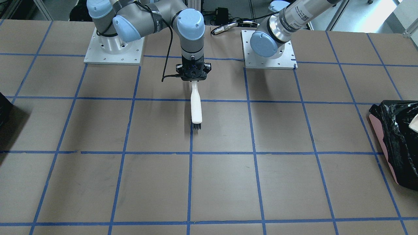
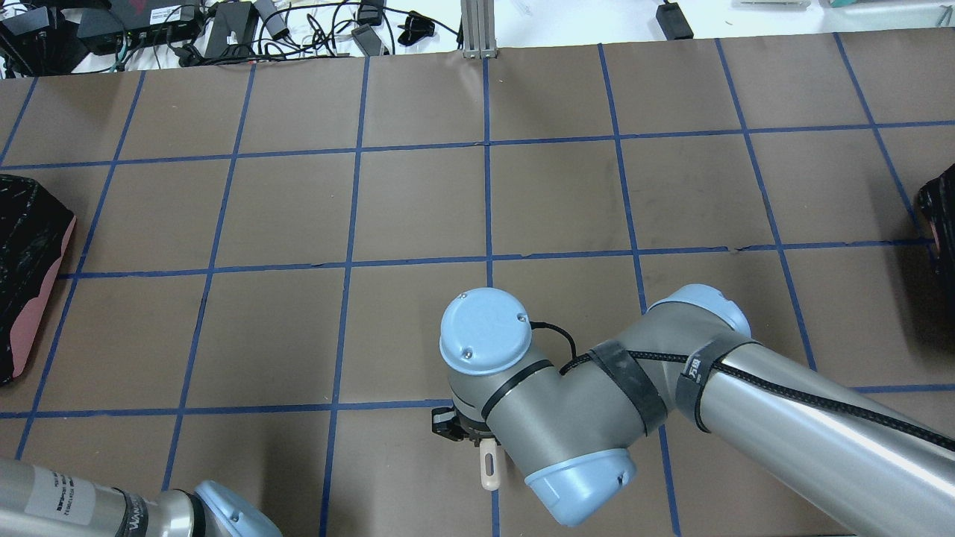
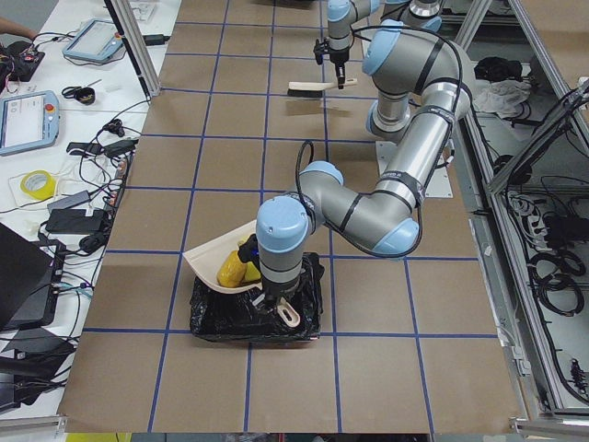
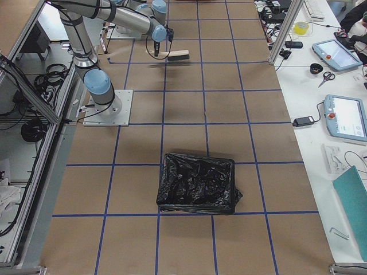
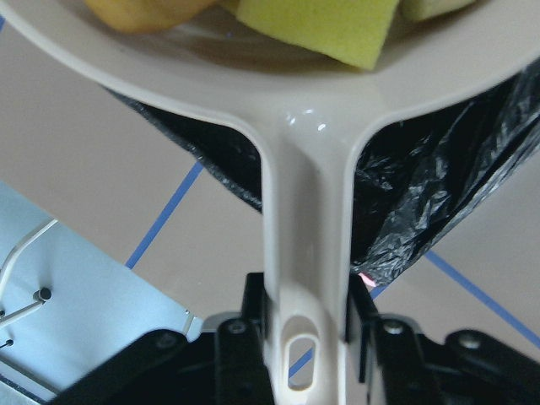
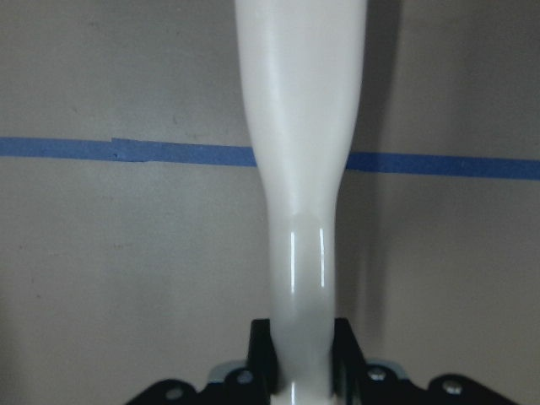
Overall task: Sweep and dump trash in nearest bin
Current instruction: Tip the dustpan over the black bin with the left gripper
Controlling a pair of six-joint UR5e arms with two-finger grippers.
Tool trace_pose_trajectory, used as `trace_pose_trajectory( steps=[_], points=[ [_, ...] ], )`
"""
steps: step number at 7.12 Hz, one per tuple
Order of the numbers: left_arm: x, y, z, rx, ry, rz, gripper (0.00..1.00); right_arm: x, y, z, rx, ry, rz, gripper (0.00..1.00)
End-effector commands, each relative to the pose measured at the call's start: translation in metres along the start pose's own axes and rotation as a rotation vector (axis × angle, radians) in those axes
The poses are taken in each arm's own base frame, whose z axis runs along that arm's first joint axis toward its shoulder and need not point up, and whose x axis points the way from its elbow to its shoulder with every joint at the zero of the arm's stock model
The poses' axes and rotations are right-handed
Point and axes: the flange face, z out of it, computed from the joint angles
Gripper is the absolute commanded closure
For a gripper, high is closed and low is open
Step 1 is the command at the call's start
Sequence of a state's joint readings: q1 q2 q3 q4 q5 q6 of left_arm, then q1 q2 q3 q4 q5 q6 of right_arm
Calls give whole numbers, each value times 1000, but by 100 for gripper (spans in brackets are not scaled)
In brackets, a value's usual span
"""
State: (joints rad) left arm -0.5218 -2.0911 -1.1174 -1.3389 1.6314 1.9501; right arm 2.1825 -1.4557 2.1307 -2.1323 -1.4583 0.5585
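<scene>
trash (image 3: 232,269) sits in a white dustpan (image 3: 204,261) held over the black-lined bin (image 3: 230,322) near one end of the surface (image 3: 276,387), seen from the robot's left side. the left wrist view shows the left pincer (image 5: 305,337) clamped on the dustpan's handle, with a yellow-green sponge cube (image 5: 321,25) and an orange-brown lump (image 5: 143,10) in the pan. facing the robot, the right pincer (image 1: 193,73) is clamped on a white brush (image 1: 196,107), well apart from the bin.
</scene>
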Motion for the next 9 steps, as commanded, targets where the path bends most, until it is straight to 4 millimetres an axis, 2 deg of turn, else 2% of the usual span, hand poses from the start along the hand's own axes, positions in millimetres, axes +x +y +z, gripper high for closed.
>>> trace_pose_trajectory(
  steps=[1,3,4,5,7,8,9],
  points=[
    [-25,20,16,-81,-104,17,100,1,2,6,-16,22,2,100],
    [-27,21,30,-169,-198,102,100,3,1,7,-38,42,1,100],
    [-28,9,26,-221,-285,146,100,3,1,6,-43,46,1,100],
    [-29,-6,25,-242,-287,213,100,4,3,9,-60,53,3,100],
    [-29,-12,23,-321,-247,363,100,4,4,10,-79,48,9,100],
    [-31,-20,18,-376,-236,475,100,4,4,10,-79,48,9,85],
    [-36,-24,10,-424,-290,519,100,4,4,10,-76,52,8,40]
  ],
)
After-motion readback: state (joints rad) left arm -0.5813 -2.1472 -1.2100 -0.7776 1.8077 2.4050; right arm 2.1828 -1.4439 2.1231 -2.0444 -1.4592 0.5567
